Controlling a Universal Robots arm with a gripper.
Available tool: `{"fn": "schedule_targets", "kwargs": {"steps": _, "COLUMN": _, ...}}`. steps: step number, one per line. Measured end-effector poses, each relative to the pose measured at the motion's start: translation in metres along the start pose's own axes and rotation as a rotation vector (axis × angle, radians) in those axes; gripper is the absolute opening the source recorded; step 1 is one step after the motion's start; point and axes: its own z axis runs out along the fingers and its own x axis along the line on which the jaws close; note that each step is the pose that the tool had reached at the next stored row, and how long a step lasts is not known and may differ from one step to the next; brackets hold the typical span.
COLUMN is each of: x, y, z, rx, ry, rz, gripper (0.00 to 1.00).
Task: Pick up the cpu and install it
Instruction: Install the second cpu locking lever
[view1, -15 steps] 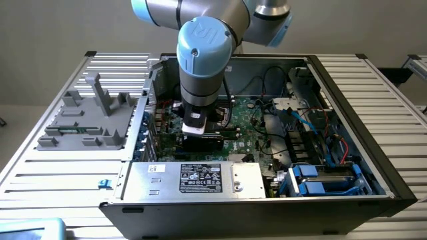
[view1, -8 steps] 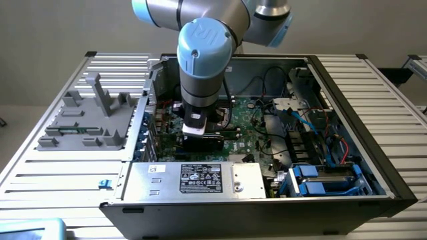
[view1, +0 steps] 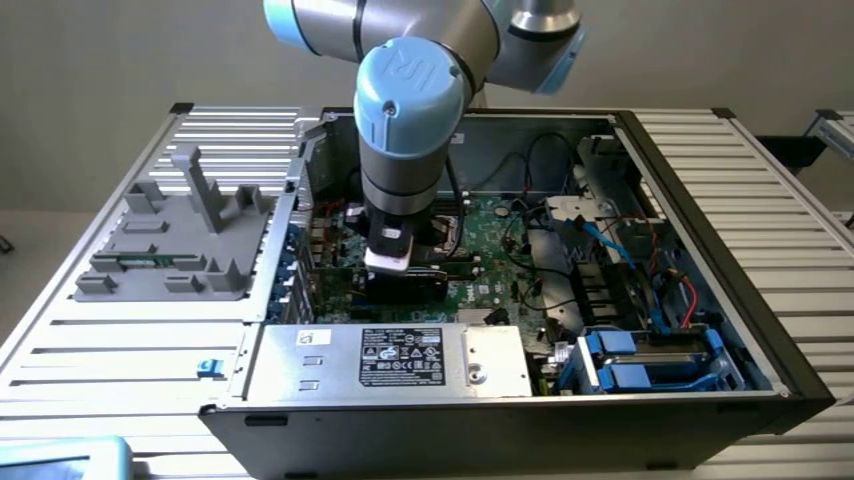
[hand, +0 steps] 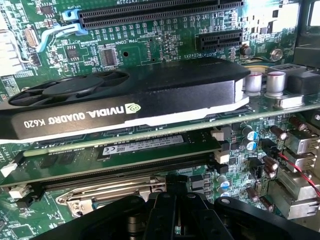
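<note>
The jaws are closed, low inside the open computer case (view1: 747, 300), and whether anything sits between them cannot be told. The gripper (hand: 175, 200) hangs just above the metal-framed socket (hand: 107, 192) on the green motherboard (hand: 150, 45). The cpu cannot be made out at the socket or at the gripper. Just beyond the gripper runs a memory stick (hand: 145, 145), and past it the black graphics card (hand: 130, 97) stands on edge, so the gripper works in a narrow lane. In the exterior view the arm (view1: 411, 110) comes straight down into the case; a grey power supply (view1: 400, 357) closes the near side, cables (view1: 547, 215) crowd the exterior view's right, and a grey holder (view1: 174, 240) sits on the slatted table (view1: 774, 190).
</note>
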Motion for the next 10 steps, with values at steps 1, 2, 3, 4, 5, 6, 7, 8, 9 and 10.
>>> {"fn": "schedule_targets", "kwargs": {"steps": 1, "x": -0.0001, "y": 0.0, "z": 0.0001, "rx": 0.0001, "ry": 0.0001, "rz": 0.0, "gripper": 0.11}}
{"fn": "schedule_targets", "kwargs": {"steps": 2, "x": -0.0002, "y": 0.0, "z": 0.0003, "rx": 0.0002, "ry": 0.0001, "rz": 0.0, "gripper": 0.11}}
{"fn": "schedule_targets", "kwargs": {"steps": 3, "x": -0.0004, "y": 0.0001, "z": 0.0004, "rx": 0.0002, "ry": 0.0, "rz": 0.0, "gripper": 0.11}}
{"fn": "schedule_targets", "kwargs": {"steps": 4, "x": -0.0007, "y": 0.0001, "z": 0.0005, "rx": 0.0003, "ry": 0.0, "rz": 0.0, "gripper": 0.11}}
{"fn": "schedule_targets", "kwargs": {"steps": 5, "x": -0.0008, "y": 0.0002, "z": 0.0006, "rx": 0.0002, "ry": 0.0, "rz": 0.0, "gripper": 0.11}}
{"fn": "schedule_targets", "kwargs": {"steps": 6, "x": -0.0008, "y": 0.0002, "z": 0.0006, "rx": 0.0002, "ry": 0.0, "rz": 0.0, "gripper": 0.11}}
{"fn": "schedule_targets", "kwargs": {"steps": 7, "x": -0.0009, "y": 0.0002, "z": 0.0007, "rx": 0.0002, "ry": 0.0, "rz": 0.0, "gripper": 0.11}}
{"fn": "schedule_targets", "kwargs": {"steps": 8, "x": -0.0009, "y": 0.0003, "z": 0.0007, "rx": 0.0002, "ry": 0.0, "rz": 0.0, "gripper": 0.11}}
{"fn": "schedule_targets", "kwargs": {"steps": 9, "x": -0.001, "y": 0.0003, "z": 0.0008, "rx": 0.0001, "ry": 0.0, "rz": 0.0, "gripper": 0.11}}
{"fn": "schedule_targets", "kwargs": {"steps": 10, "x": -0.001, "y": 0.0004, "z": 0.0009, "rx": 0.0002, "ry": 0.0, "rz": 0.0, "gripper": 0.11}}
